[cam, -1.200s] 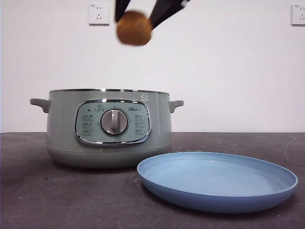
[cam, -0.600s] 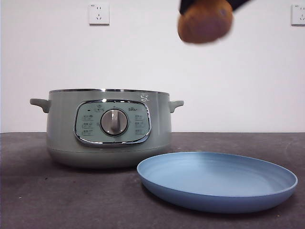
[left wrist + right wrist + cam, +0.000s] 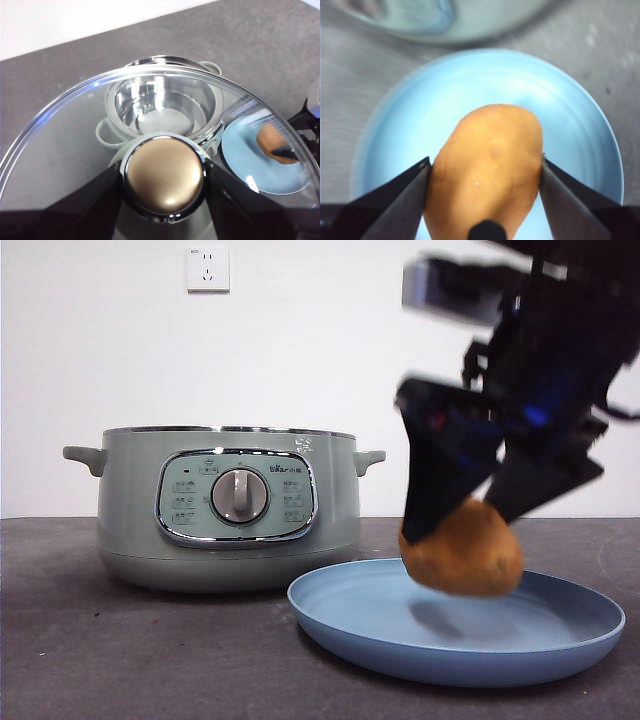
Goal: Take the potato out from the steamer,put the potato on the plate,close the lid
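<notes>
My right gripper (image 3: 465, 530) is shut on the orange-brown potato (image 3: 462, 550), holding it just above the light-blue plate (image 3: 560, 635); its shadow falls on the plate floor. The right wrist view shows the potato (image 3: 487, 167) between both jaws over the plate (image 3: 570, 105). The sage-green steamer (image 3: 225, 505) stands uncovered on the left, its steel bowl (image 3: 162, 107) showing nothing inside. High above it, my left gripper (image 3: 162, 182) is shut on the knob (image 3: 164, 177) of the glass lid (image 3: 65, 135). Through the glass I see the plate (image 3: 250, 162) and potato (image 3: 274, 142).
A dark grey tabletop (image 3: 150, 650) runs under everything, with a white wall and a socket (image 3: 207, 268) behind. The plate's rim lies close to the steamer's front right side.
The right gripper has carried the potato rightward from above the steamer and down to just over the plate. Steamer and plate have not moved.
</notes>
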Controlling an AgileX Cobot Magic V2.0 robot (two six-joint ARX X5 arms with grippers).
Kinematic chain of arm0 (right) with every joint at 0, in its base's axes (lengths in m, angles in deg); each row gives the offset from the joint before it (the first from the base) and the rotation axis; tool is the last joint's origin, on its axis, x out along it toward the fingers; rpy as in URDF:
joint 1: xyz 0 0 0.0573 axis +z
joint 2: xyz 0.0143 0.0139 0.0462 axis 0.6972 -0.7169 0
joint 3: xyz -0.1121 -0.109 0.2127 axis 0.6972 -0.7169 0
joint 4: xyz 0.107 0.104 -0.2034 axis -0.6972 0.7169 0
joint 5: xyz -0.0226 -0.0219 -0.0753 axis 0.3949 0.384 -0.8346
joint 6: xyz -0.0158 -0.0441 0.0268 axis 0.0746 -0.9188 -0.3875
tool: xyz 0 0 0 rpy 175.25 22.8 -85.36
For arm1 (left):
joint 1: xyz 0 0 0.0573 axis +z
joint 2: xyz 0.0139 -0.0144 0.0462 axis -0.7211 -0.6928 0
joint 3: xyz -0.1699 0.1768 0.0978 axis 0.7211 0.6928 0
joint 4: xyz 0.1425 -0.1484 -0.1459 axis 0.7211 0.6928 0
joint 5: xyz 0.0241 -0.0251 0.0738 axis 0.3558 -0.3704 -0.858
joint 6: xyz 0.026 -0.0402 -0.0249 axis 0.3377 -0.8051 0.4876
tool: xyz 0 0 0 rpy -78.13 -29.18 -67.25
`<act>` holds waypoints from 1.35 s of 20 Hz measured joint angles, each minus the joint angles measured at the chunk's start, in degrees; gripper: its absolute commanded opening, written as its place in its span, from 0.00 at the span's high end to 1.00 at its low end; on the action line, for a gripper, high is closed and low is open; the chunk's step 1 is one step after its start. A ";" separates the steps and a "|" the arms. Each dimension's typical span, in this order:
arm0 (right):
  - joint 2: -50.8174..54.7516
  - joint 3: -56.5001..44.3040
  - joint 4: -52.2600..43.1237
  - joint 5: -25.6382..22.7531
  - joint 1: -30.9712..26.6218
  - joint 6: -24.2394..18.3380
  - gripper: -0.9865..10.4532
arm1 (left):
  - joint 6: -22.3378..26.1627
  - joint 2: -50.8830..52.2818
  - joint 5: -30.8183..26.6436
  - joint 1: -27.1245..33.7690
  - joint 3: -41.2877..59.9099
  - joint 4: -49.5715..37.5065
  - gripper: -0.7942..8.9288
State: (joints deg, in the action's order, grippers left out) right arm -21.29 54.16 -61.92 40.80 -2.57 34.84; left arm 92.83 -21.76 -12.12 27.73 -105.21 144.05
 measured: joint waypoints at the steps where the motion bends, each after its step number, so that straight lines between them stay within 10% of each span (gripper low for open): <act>1: -1.70 -0.15 -1.27 0.00 -0.85 0.00 0.93 | 0.00 -0.48 0.02 0.00 0.00 -0.20 0.93; 7: -6.40 -0.13 -4.57 0.31 -5.79 0.00 0.92 | 0.42 -0.92 1.11 0.00 0.17 -0.90 0.93; 13: -6.36 0.04 -3.26 4.00 -7.34 0.02 0.41 | 0.44 -3.19 3.02 0.00 0.20 -3.45 0.93; 27: 10.14 1.20 4.57 2.75 -7.48 0.44 0.41 | 2.89 -22.27 5.95 -0.02 0.20 -20.61 0.93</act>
State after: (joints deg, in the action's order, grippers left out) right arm -11.15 55.36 -57.35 43.55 -10.05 35.27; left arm 95.72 -44.03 -6.18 27.71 -105.01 123.43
